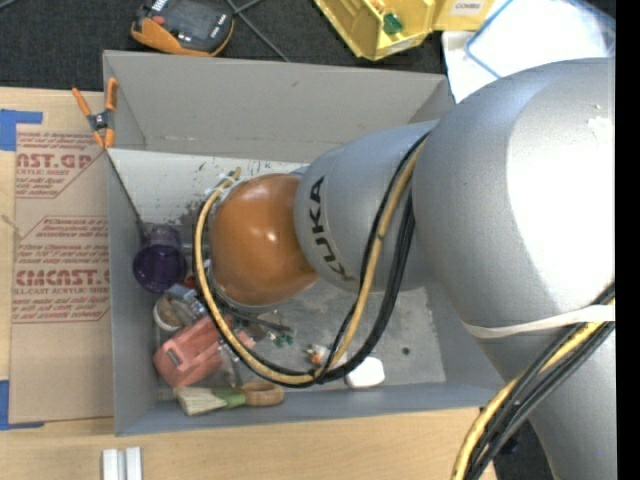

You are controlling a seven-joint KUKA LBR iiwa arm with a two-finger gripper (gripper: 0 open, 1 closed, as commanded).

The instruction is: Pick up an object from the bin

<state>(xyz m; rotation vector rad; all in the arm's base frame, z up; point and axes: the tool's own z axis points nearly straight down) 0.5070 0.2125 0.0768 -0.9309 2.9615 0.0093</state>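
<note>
You risk dragging up neighbours, because things crowd the left end of the grey bin (270, 103): a purple cup (158, 265), a pink block (190, 353) below it and a green-handled brush (215, 400) by the front wall. The orange wrist cover (255, 238) hangs just beside them and hides the jaws, so you cannot tell their state. A white oval piece (365, 373) lies apart, rightward.

Silver-grey arm (520, 198), KUKA lettering (325, 230), orange wrist cover (255, 238), black-yellow cables (280, 370)
</note>
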